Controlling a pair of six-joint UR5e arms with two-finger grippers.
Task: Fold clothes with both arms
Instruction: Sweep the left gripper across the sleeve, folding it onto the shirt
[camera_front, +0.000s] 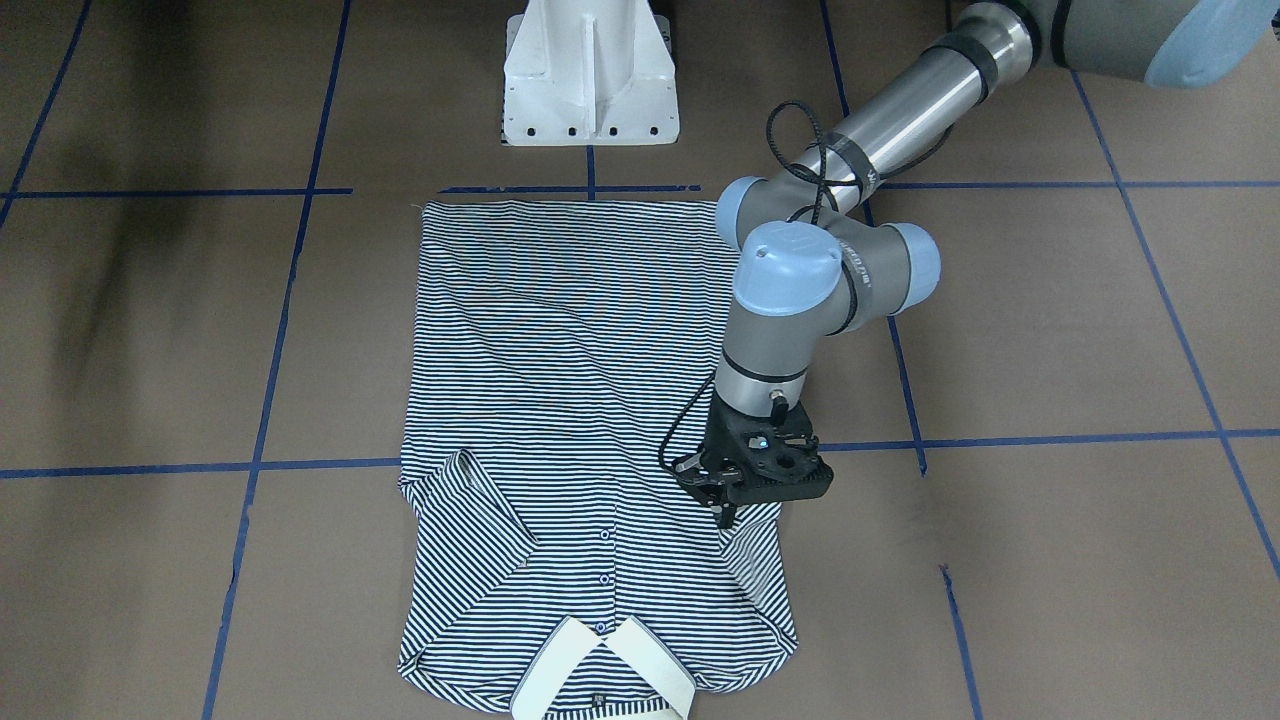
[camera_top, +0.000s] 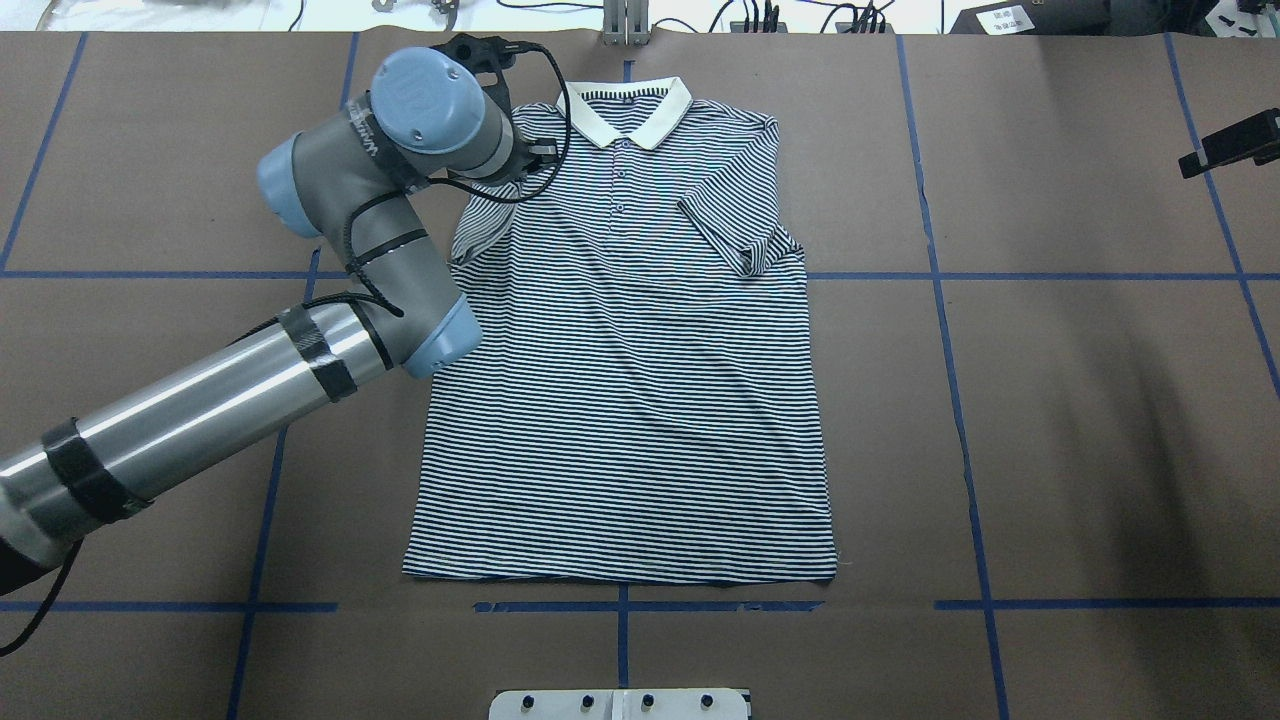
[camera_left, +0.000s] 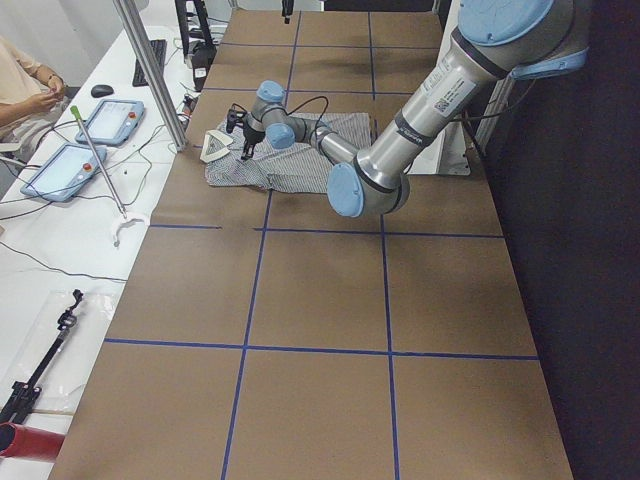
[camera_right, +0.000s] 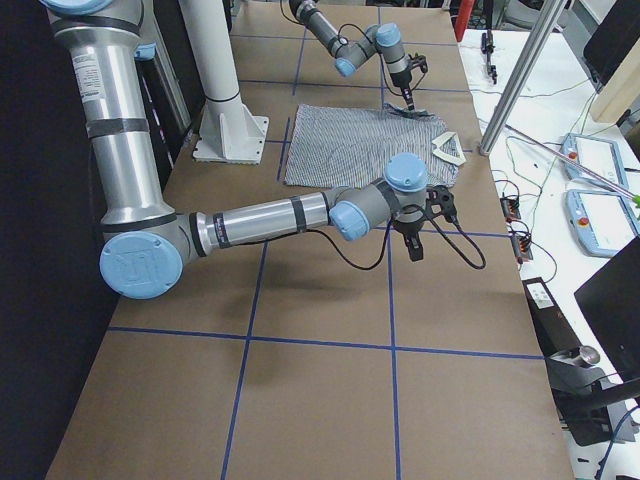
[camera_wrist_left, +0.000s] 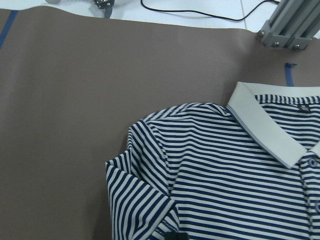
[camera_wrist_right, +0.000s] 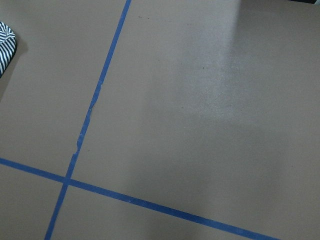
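Left gripper (camera_front: 727, 512), grip not discernible, sits at the sleeve (camera_front: 750, 560) of the striped polo shirt (camera_front: 560, 380); lay it inward flat, unwrinkled.

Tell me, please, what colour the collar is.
Cream-white; the collar shows best in the left wrist view.

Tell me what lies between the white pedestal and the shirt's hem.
Just bare table and a strip of blue tape, clear in the overhead view.
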